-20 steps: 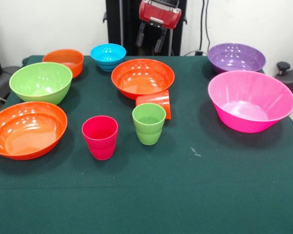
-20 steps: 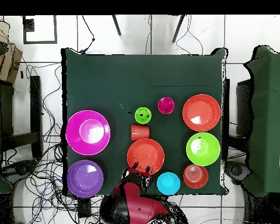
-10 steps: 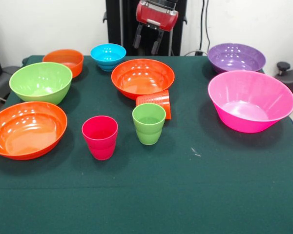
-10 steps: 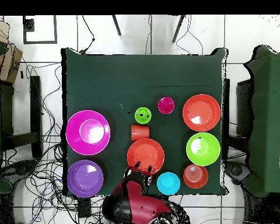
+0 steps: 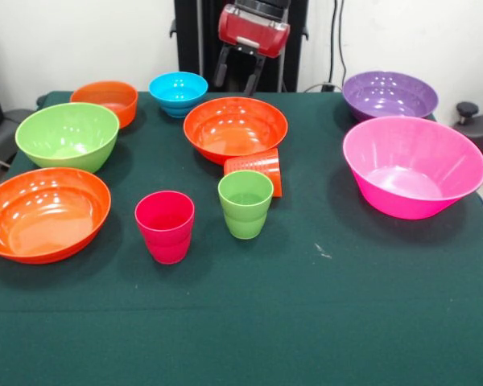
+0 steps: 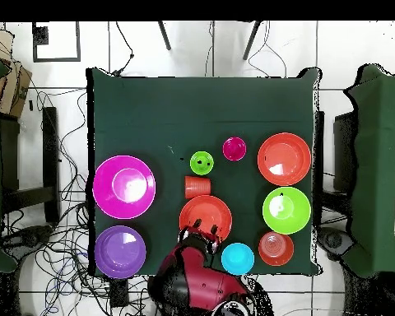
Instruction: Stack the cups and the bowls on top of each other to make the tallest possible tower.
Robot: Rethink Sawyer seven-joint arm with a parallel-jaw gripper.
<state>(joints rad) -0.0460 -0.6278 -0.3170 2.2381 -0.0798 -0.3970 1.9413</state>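
My gripper (image 5: pixel 236 80) is open and empty, high over the far rim of the middle wide orange bowl (image 5: pixel 235 129); the overhead view shows the gripper (image 6: pixel 206 228) there too. The orange cup (image 5: pixel 255 170) lies on its side against that bowl. The light green cup (image 5: pixel 245 203) and the magenta-red cup (image 5: pixel 165 227) stand upright in front. The other wide orange bowl (image 5: pixel 44 213), green bowl (image 5: pixel 67 135), small orange bowl (image 5: pixel 105 100) and small blue bowl (image 5: pixel 178 92) are on the left. The purple bowl (image 5: pixel 389 94) and pink bowl (image 5: pixel 412 165) are on the right.
All stands on a dark green table cloth (image 5: pixel 306 322). The robot's black pedestal (image 5: pixel 201 40) is behind the far edge. Cables lie on the floor round the table (image 6: pixel 61 239) in the overhead view.
The gripper has come forward from the pedestal over the middle orange bowl's far rim, shifting slightly left in the front view. Cups and bowls have not moved.
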